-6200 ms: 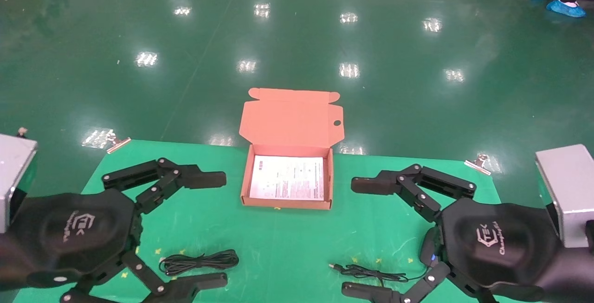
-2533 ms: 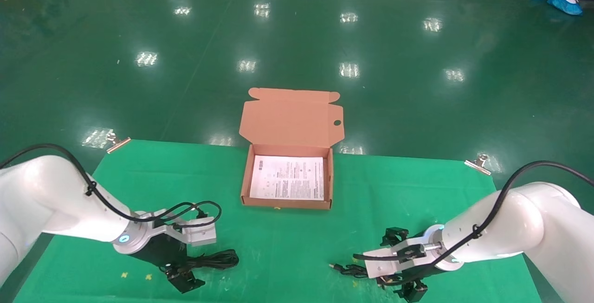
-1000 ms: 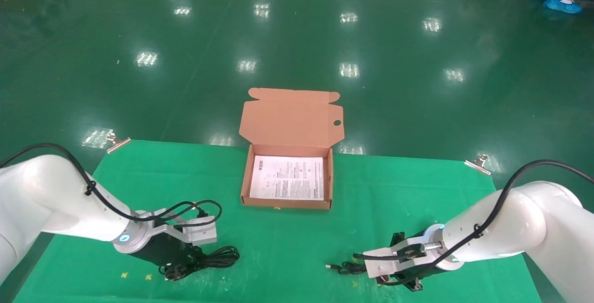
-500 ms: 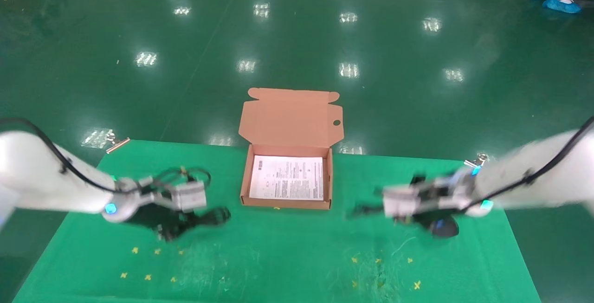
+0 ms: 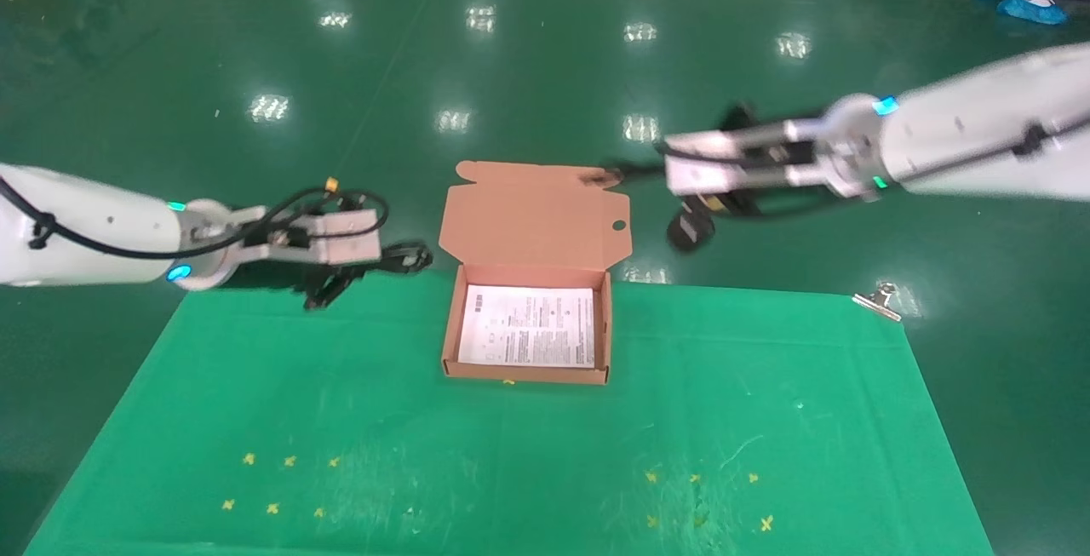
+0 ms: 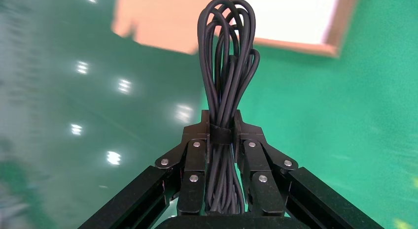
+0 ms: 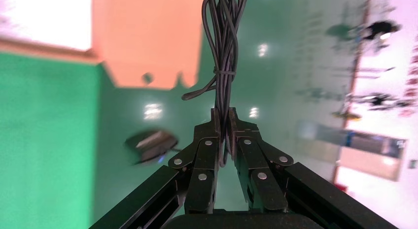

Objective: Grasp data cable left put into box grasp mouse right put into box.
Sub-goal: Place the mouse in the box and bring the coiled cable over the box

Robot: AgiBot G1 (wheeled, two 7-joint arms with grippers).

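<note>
Left pincer [image 6: 220, 135] raised, clamping data cable [image 6: 226, 66]

The box [image 5: 532, 224] is made of matt orange-brown cardboard, and a white printed paper sheet [image 5: 528, 326] is laid in its bottom. The data cable [image 6: 227, 66] is sheathed in smooth black rubbery plastic with a dull sheen. The mouse [image 5: 688, 231] is cased in dark plastic. The left gripper [image 6: 221, 135] and right gripper [image 7: 224, 121] are built of matt black links joined by bright metal rivets. The table [image 5: 511, 462] is covered with matt green cloth, scuffed in places. The floor [image 5: 511, 54] is coated in glossy green, and lights are mirrored in it.
</note>
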